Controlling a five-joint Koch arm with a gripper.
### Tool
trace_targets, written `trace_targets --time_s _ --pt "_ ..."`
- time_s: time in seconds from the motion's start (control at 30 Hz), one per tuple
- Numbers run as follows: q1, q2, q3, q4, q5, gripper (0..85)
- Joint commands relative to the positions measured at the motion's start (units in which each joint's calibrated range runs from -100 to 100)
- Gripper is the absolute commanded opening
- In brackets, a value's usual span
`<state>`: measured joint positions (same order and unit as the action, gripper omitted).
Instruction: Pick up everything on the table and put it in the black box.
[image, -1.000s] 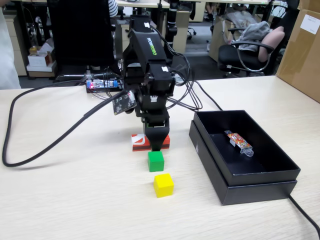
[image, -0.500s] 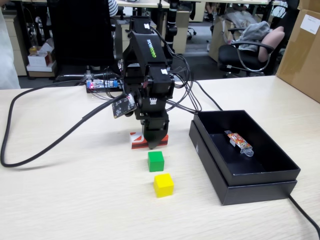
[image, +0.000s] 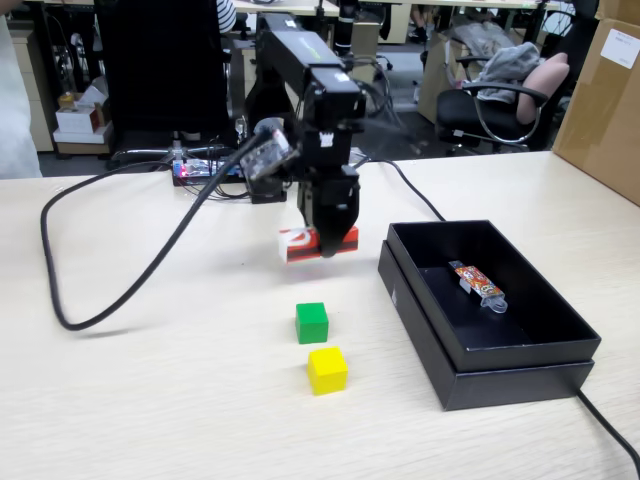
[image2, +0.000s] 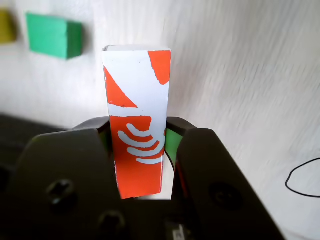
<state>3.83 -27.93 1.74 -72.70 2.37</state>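
My gripper (image: 327, 243) is shut on a small red-and-white box (image: 298, 243) and holds it just above the table, left of the black box (image: 520, 362). In the wrist view the red-and-white box (image2: 137, 110) stands between the two black jaws of my gripper (image2: 139, 145). A green cube (image: 312, 322) and a yellow cube (image: 327, 369) sit on the table in front of the gripper. The green cube also shows in the wrist view (image2: 54, 36), with the yellow cube (image2: 6, 26) at the left edge. An orange-patterned wrapped item (image: 477, 285) lies inside the black box.
A thick black cable (image: 120, 270) loops over the table at the left. A thin cable (image: 415, 195) runs behind the black box, another (image: 610, 430) past its front right corner. A circuit board (image: 195, 170) lies at the arm's base. Office chairs and cardboard stand beyond the table.
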Motion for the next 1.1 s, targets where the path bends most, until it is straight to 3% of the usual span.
trace_targets --time_s 0.0,0.13,0.27,0.47,0.77,1.07 --pt "3.2 -10.0 3.9 -1.4 0.3 0.9" --pt "7.5 -6.6 18.3 -1.3 1.0 0.8" --pt "8.8 8.5 35.4 -1.4 1.6 0.9" --pt "10.6 23.2 45.0 -1.3 2.5 0.8" --pt "14.8 35.3 47.9 -0.6 5.8 0.9" --pt "13.5 35.6 42.7 -0.6 6.2 1.1"
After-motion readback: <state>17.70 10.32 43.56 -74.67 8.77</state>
